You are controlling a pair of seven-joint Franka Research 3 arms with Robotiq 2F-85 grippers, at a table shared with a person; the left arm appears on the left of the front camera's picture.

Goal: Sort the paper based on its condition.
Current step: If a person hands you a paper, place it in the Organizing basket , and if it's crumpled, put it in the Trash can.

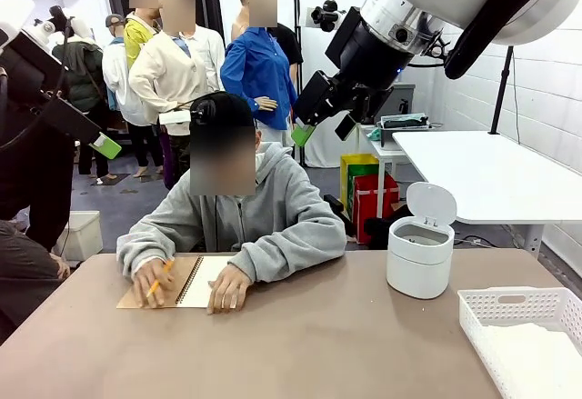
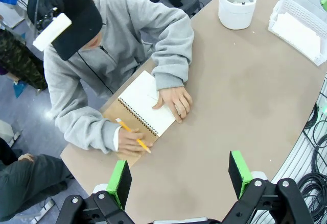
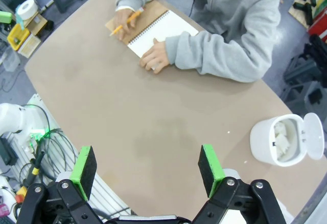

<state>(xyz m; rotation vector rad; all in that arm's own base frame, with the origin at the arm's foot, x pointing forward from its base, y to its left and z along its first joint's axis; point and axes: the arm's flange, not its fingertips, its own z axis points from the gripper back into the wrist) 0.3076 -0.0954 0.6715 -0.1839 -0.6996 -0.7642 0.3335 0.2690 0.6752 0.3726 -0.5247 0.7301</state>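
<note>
Smooth white paper (image 1: 532,361) lies flat in the white basket (image 1: 509,305) at the table's right front corner; the left wrist view shows the same paper (image 2: 299,32). Crumpled paper wads (image 3: 281,138) sit inside the white bin (image 3: 265,143). My left gripper (image 2: 180,175) hangs open high above the table's left side, with nothing between its fingers. The right gripper (image 3: 147,167) is open too, high over the table's near edge, and holds nothing. In the front view both arms are raised, and the right gripper (image 1: 323,131) is to the right of the person's head.
A person in a grey hoodie sits at the far side, writing with a pencil (image 1: 160,276) in a spiral notebook (image 1: 195,281), one hand flat on its page. The bin (image 1: 420,255) stands right of the person with its lid open. Cables lie beyond the near table edge (image 2: 314,132).
</note>
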